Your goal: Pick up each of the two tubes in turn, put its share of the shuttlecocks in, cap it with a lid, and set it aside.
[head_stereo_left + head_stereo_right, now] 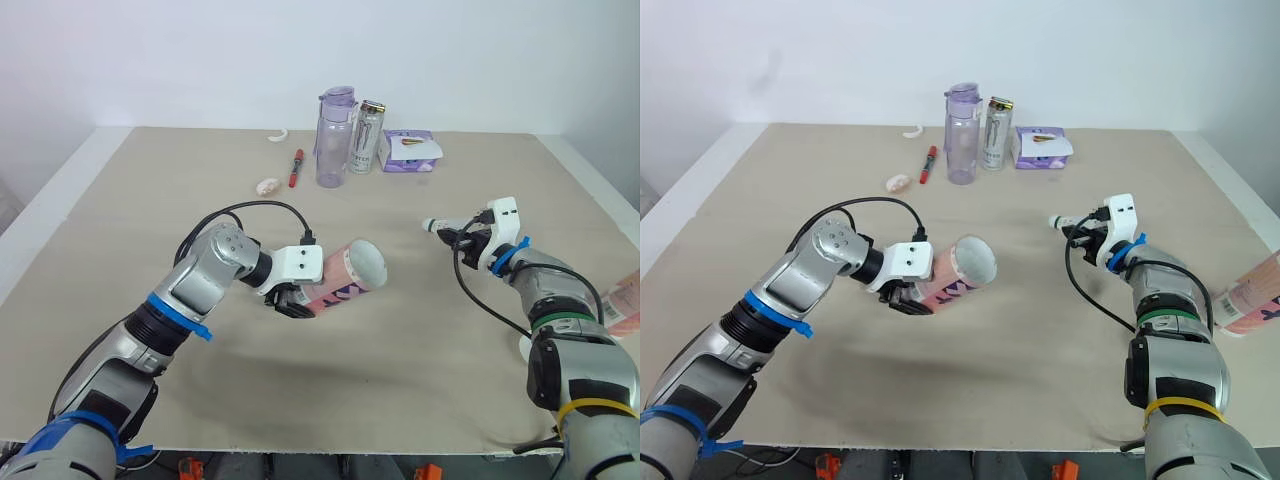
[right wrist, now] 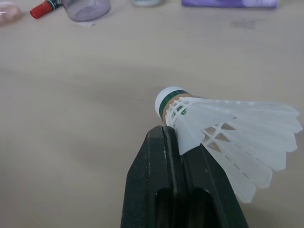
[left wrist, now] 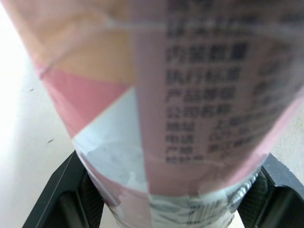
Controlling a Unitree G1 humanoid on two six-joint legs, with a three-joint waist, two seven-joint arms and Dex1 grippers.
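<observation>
My left gripper (image 1: 298,300) is shut on a pink patterned tube (image 1: 350,276), held above the table near its middle. The tube lies tilted, its open mouth turned toward my right arm. In the left wrist view the tube (image 3: 190,95) sits clamped between the two black fingers (image 3: 61,202). To the right, my right gripper (image 1: 457,237) is shut on a white shuttlecock (image 2: 223,128), pinching the feather skirt; its green-banded cork points toward the tube's mouth, a short gap away. A second pink tube (image 1: 1250,295) stands at the table's right edge.
At the back of the table stand a purple water bottle (image 1: 335,137) and a drink can (image 1: 367,137), with a purple pack (image 1: 410,152) beside them. A red marker (image 1: 296,167), a small pinkish object (image 1: 268,186) and a white curved piece (image 1: 279,135) lie nearby.
</observation>
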